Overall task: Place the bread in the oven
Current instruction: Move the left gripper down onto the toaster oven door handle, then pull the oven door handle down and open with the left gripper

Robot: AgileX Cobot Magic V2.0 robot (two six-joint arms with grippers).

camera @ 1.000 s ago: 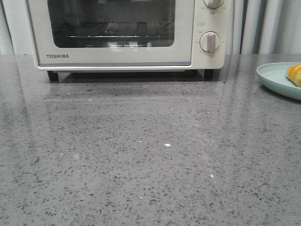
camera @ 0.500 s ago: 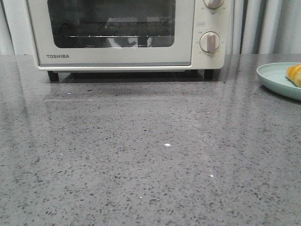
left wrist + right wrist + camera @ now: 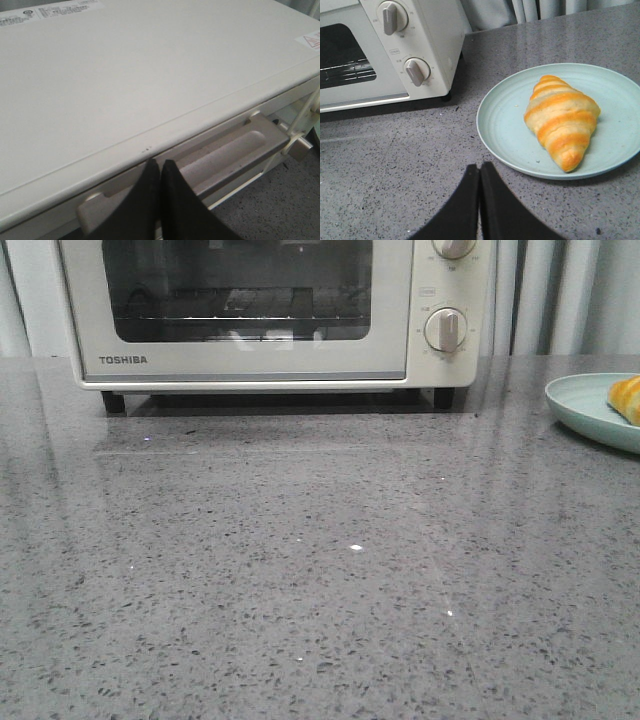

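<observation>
Evidently door-opening comes first: the left gripper [image 3: 160, 167], fingers pressed together, hovers above the cream-white toaster oven's [image 3: 240, 315] handle [image 3: 225, 155]. Next it must spread and hook that handle. At three o'clock, the striped golden croissant-shaped bread [image 3: 562, 120] waits on a pale-green plate [image 3: 505, 135]; the right gripper [image 3: 479, 170] is likewise closed, empty.

The oven [image 3: 240, 315] stands at the desk's [image 3: 300, 570] far edge, door closed. At the right edge sits a pale green plate [image 3: 585, 405] with the bread [image 3: 627, 398] on it.

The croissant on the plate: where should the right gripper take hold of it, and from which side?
Probably across the thick middle of the croissant, coming from above. It lies flat on the light green plate with both ends tapering, so the middle offers the fullest grip. The right gripper, fingers together, must open first.
</observation>
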